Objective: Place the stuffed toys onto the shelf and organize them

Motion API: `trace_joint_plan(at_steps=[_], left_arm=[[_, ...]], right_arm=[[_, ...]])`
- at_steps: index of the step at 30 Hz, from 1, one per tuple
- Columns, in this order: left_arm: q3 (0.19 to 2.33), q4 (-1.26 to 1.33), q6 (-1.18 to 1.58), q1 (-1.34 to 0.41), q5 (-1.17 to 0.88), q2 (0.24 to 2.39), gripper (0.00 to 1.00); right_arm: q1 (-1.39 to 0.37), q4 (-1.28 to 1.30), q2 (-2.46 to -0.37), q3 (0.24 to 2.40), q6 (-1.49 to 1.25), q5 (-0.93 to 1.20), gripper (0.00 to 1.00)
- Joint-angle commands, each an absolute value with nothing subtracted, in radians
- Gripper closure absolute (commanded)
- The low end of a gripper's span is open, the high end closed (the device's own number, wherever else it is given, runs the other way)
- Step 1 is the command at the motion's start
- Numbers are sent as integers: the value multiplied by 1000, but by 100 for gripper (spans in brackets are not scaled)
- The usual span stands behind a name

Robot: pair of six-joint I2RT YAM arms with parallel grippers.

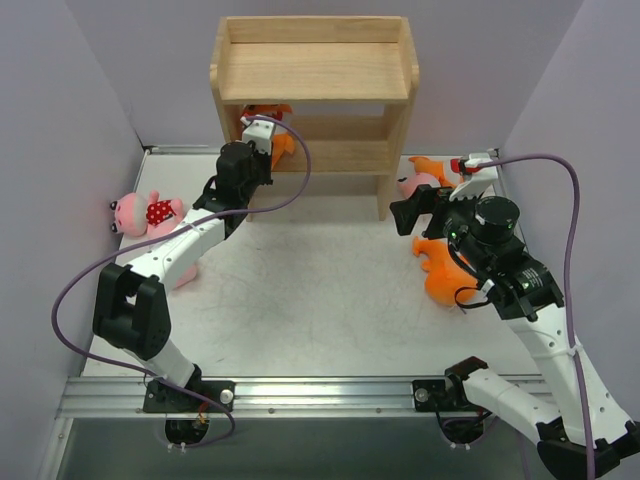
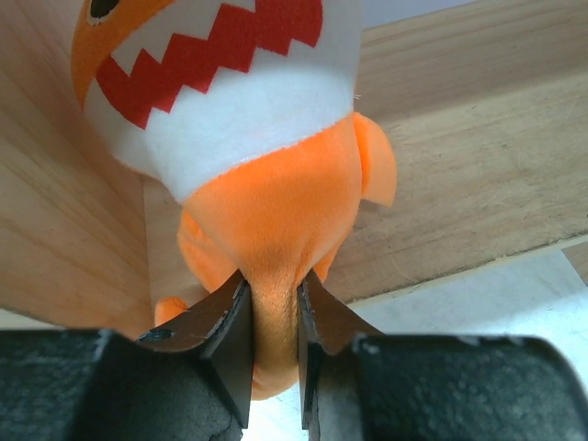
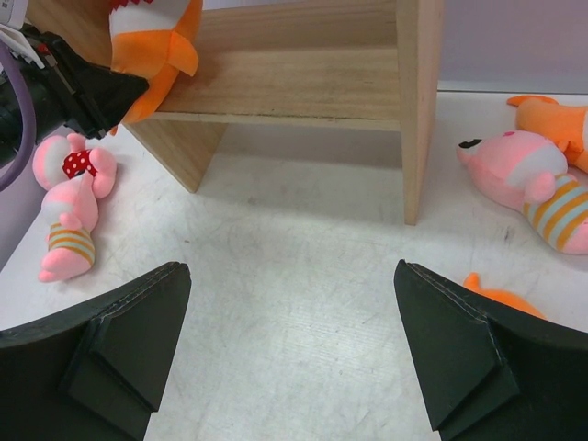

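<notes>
An orange fish toy [image 2: 276,211] with a white toothy mouth stands on the middle tier of the wooden shelf [image 1: 313,70], at its left end. My left gripper [image 2: 274,312] is shut on its tail, and the plush is pinched between both jaws. In the top view the left gripper [image 1: 262,130] reaches under the shelf's top tier. My right gripper [image 3: 287,268] hangs open over bare table, holding nothing. In front of the right gripper [image 1: 405,215] a pink striped doll [image 3: 528,179] and an orange fish [image 3: 551,115] lie beside the shelf's right post.
A polka-dot doll [image 1: 145,213] and a striped doll [image 3: 69,234] lie at the left wall beside my left arm. Another orange fish [image 1: 445,280] lies under my right arm. Purple walls close in both sides. The shelf's side panels [image 3: 418,101] stand on the table.
</notes>
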State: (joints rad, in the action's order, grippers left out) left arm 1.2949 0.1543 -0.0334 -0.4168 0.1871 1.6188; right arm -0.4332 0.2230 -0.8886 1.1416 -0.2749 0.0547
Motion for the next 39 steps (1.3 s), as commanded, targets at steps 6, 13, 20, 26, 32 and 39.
trace_joint_plan(at_steps=[6,13,20,26,32,39], left_arm=[[1379,224,-41,-407,187,1620,72],[1387,212,-29,-396,175,1638,64],[1393,198,-12,-396,160,1658,58],[1385,196,-11,-394,158,1660,54],[1376,212,-9,-396,175,1646,51],[1361,224,35,-394,179,1628,44]], right_arm=[[-430,213,-868,1151,-270,31,1],[-430,215,-868,1144,-270,29,1],[-428,209,-871,1140,-275,34,0],[-430,213,-870,1138,-273,32,1],[-430,210,-871,1140,-275,38,1],[-429,216,-867,1144,-272,37,0]])
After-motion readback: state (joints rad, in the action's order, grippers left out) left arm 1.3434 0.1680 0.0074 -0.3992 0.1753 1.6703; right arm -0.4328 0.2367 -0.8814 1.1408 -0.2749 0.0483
